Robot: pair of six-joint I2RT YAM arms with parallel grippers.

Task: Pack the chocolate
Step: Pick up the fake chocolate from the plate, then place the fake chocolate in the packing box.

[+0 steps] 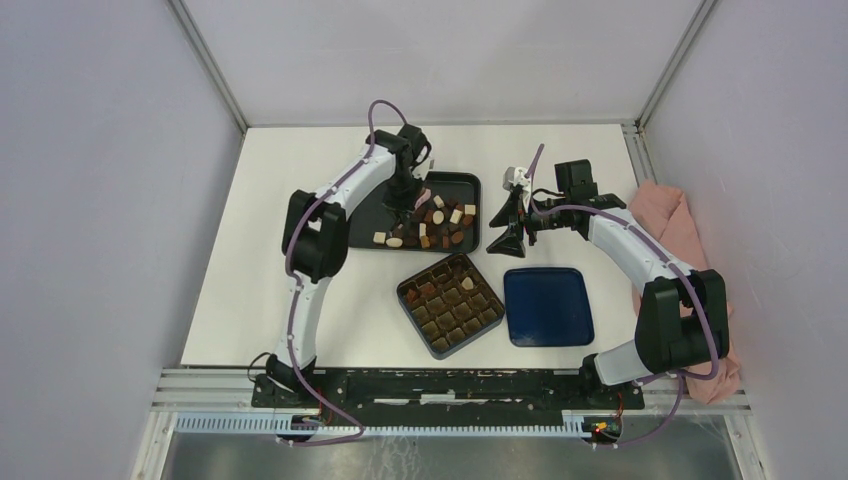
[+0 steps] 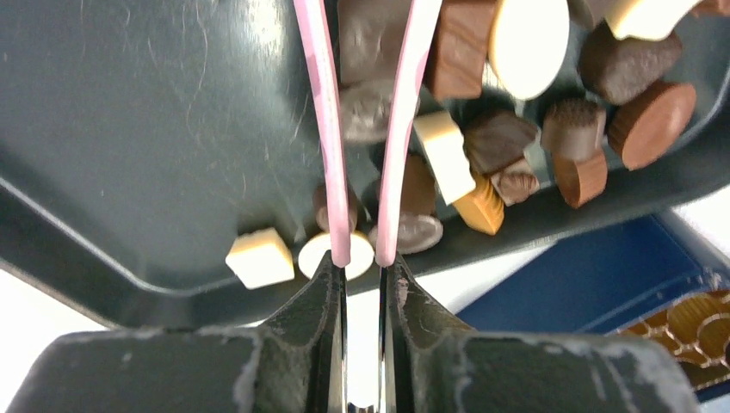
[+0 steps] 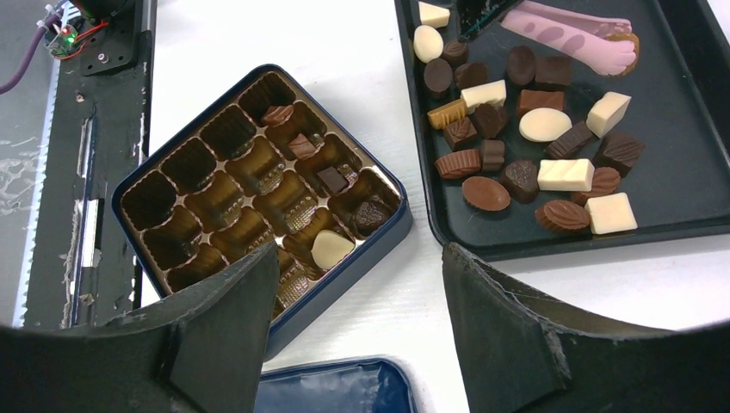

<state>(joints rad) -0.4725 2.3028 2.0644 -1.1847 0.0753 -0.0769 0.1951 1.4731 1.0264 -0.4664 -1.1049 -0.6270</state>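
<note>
Top external view: the left arm rises from its base at the near edge, bends at a raised elbow, and its forearm reaches toward the back right. The left gripper point(image 1: 405, 195) points down over the left part of a black tray point(image 1: 470, 180). In the left wrist view its fingers point(image 2: 323, 292) are clamped on the butt of pink tweezers point(image 2: 327, 129), whose two arms run up out of the frame. In the right wrist view the tweezers' tip point(image 3: 603, 52) lies against a brown piece in the tray.

Most of the chocolate point(image 1: 435, 225) lies loose in that tray: dark, mid-brown and cream pieces, clustered toward its near right side. Just nearer, tilted on the white table point(image 1: 270, 250), stands the navy box point(image 1: 452, 303) with a gold compartment insert. Five pieces point(image 3: 331, 179) sit in separate compartments, one of them cream. The blue lid point(image 1: 548, 306) lies flat just right of the box.

The right arm bends at a high elbow near the table's right edge, and its forearm reaches back and left. The right gripper point(image 1: 507, 243) hangs between tray and lid, its fingers point(image 3: 224, 327) wide apart and holding nothing. A pink cloth point(image 1: 670, 215) lies bunched along the right edge.
</note>
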